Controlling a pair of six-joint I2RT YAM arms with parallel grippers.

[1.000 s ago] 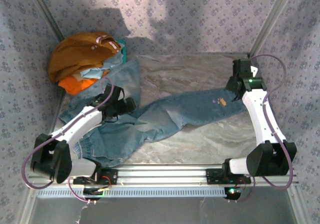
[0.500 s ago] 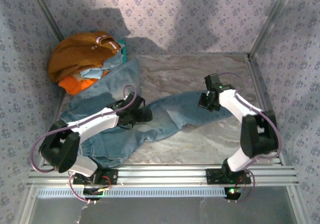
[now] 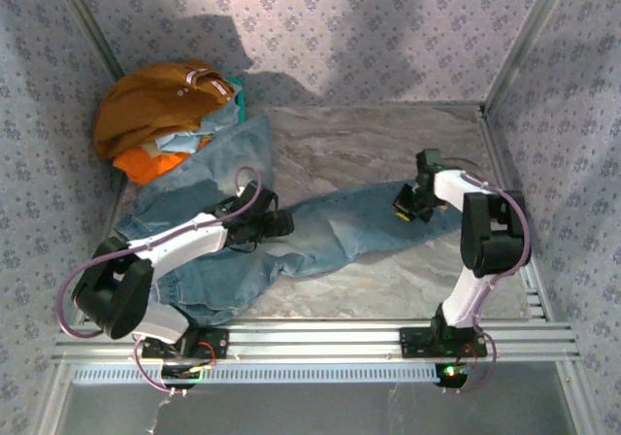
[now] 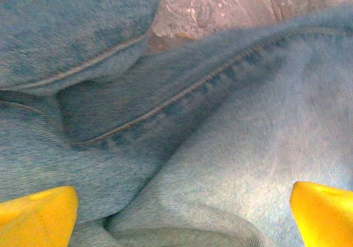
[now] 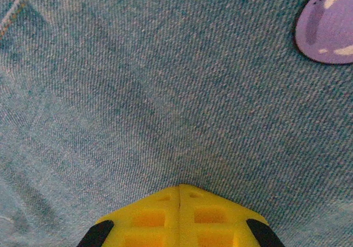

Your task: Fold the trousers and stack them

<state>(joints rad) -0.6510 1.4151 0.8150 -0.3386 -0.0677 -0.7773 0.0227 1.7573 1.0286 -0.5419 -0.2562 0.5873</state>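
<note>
Right jaws closed against trousers (image 5: 165, 92), any pinch hidden, left jaws wide

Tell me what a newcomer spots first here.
The long faded blue denim jeans sprawl across the marble-patterned table; over them the left pincer is open, the right pincer shut. A mustard-brown garment is heaped with bright orange cloth at far left.

A mustard-brown garment (image 3: 155, 105) lies heaped at the far left of the table (image 3: 388, 134), over a bright orange cloth (image 3: 146, 166). Pale blue fabric (image 3: 179, 142), perhaps another garment, peeks between.
</note>
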